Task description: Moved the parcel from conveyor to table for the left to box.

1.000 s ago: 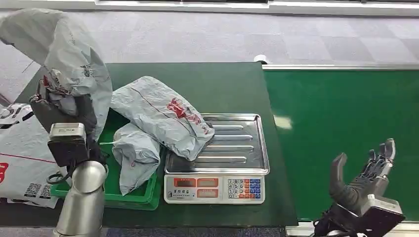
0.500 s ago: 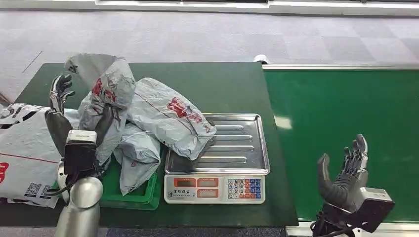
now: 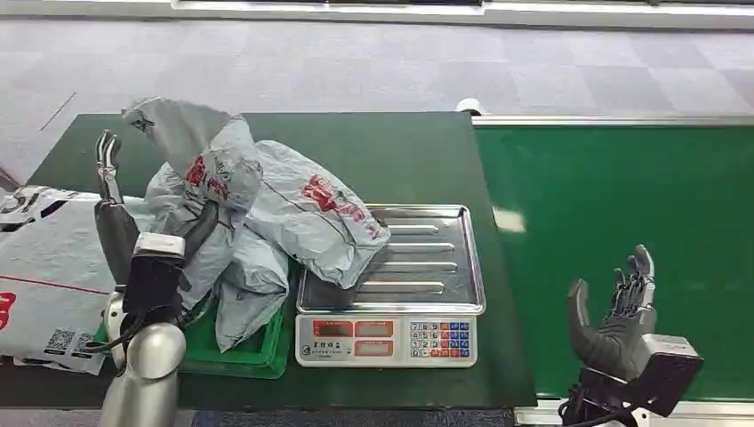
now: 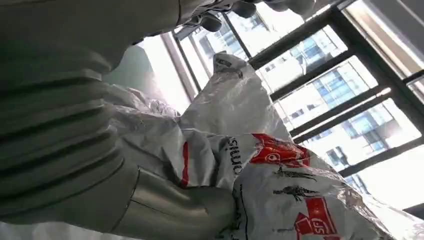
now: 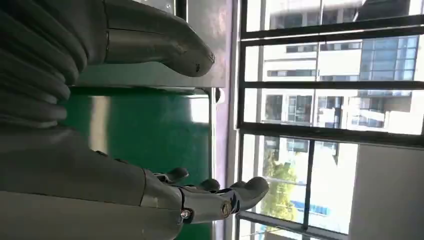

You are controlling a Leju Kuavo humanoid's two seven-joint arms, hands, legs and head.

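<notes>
the parcel (image 3: 200,191) — a crumpled grey plastic mailer with red print — lies on the pile of other grey bags (image 3: 302,209) over the green bin (image 3: 253,351) at the table's left, just beside and to the right of the left hand (image 3: 133,231). that hand is spread, its fingers (image 3: 108,160) pointing up and apart from the thumb, which lies against the bag's side without gripping it. right of the bin sits a steel-topped scale (image 3: 418,267). over the green conveyor (image 3: 622,178) the right hand (image 3: 618,311) is raised — fingers apart, holding nothing.
</notes>
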